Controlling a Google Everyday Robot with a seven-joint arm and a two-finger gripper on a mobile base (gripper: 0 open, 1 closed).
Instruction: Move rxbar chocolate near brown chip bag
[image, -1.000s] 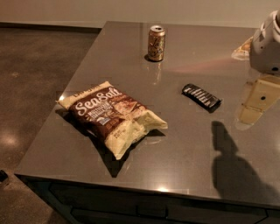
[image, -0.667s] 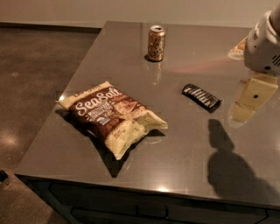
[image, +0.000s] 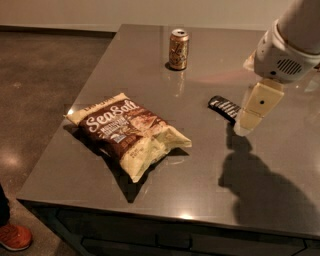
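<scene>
The rxbar chocolate, a small flat black bar with white stripes, lies on the grey table right of centre. The brown chip bag with white "Sea Salt" script and cream edges lies left of centre, well apart from the bar. My gripper hangs from the white arm at the upper right. It is over the bar's right end, which it partly covers. I cannot tell whether it touches the bar.
A tan soda can stands upright at the back of the table. The table's left and front edges drop to a brown floor. An orange shoe shows at the bottom left. The arm's shadow falls on the table's right front.
The gripper has moved left and towards the rxbar chocolate, from beside it to over its right end. The bar, bag and can have not moved.
</scene>
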